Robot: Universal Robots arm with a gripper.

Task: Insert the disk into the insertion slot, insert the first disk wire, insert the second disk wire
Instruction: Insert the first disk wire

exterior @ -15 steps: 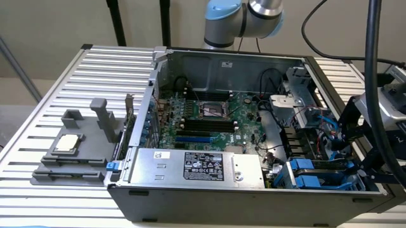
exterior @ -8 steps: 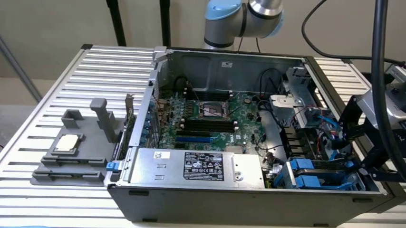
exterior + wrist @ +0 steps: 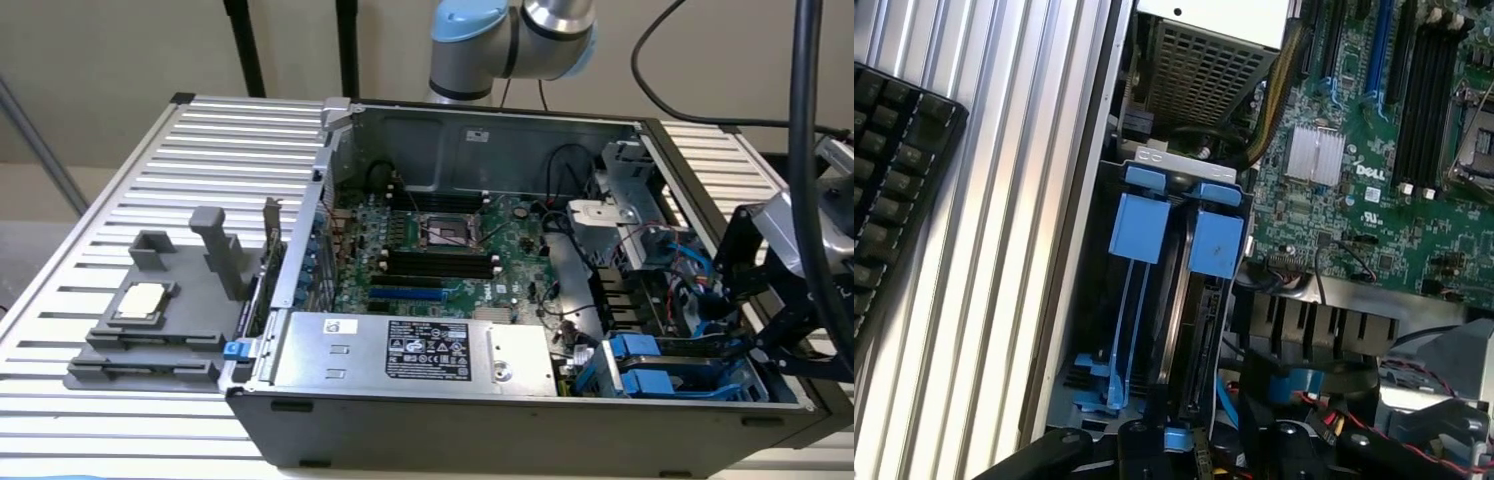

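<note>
One disk (image 3: 1197, 335) — edge-on, blue-framed, standing inside the insertion slot (image 3: 1176, 166), the grey cage in the corner of the case (image 3: 534, 425) at the exterior view's right. One gripper (image 3: 1172, 448) — poised at the slot, near the disk; jaws partly apart. One keyboard (image 3: 894, 190) on the slatted table (image 3: 1024, 250) beside the case.

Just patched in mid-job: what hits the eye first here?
The open computer case dominates the exterior view, its green motherboard in the middle and a silver power-supply box along the near wall. The insertion slot with its bright blue clips stands out at the exterior view's lower right, the black tool close beside it.
</note>
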